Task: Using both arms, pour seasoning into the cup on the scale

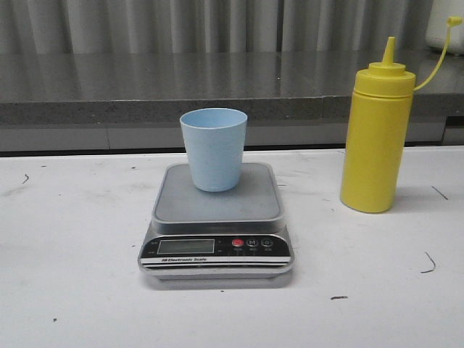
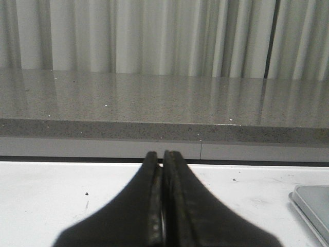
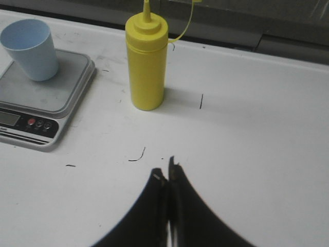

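Right end effector [image 3: 165,175] short of seasoning [image 3: 147,67]

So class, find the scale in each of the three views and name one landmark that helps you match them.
Front view: scale at centre, cup standing on it.
Left wrist view: only a corner of its platform at the right edge.
Right wrist view: at the left edge, cup on it.
Shared landmark: the grey platform.

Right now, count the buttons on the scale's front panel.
3, in a row right of the LCD on the scale: the red button nearest the screen, then two dark buttons.
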You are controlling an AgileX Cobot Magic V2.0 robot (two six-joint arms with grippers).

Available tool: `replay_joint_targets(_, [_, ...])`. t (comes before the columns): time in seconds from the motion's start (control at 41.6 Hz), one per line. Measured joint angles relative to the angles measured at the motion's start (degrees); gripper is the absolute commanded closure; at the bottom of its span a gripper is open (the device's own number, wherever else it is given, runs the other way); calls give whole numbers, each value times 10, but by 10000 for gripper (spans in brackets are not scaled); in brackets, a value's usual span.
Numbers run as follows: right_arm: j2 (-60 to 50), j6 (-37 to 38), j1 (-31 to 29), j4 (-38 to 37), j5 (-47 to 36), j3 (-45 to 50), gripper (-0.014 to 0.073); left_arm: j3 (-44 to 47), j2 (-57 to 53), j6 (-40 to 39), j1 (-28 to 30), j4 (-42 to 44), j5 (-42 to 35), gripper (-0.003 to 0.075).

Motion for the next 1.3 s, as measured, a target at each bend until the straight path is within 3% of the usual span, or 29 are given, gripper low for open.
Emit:
replay_joint_targets(0.313, [-140, -26, -79, 1, -271, 241, 660, 0, 0, 0, 0, 0, 0, 740])
replay_joint_targets(0.649, [-233, -26, -99, 3, -526, 447, 660, 0, 0, 0, 0, 0, 0, 740])
replay_joint_targets(0.794, [-233, -26, -100, 8, -562, 460, 660, 0, 0, 0, 0, 0, 0, 740])
replay_joint_targets(1.299, [-233, -23, -101, 26, -551, 460, 660, 0, 0, 0, 0, 0, 0, 740])
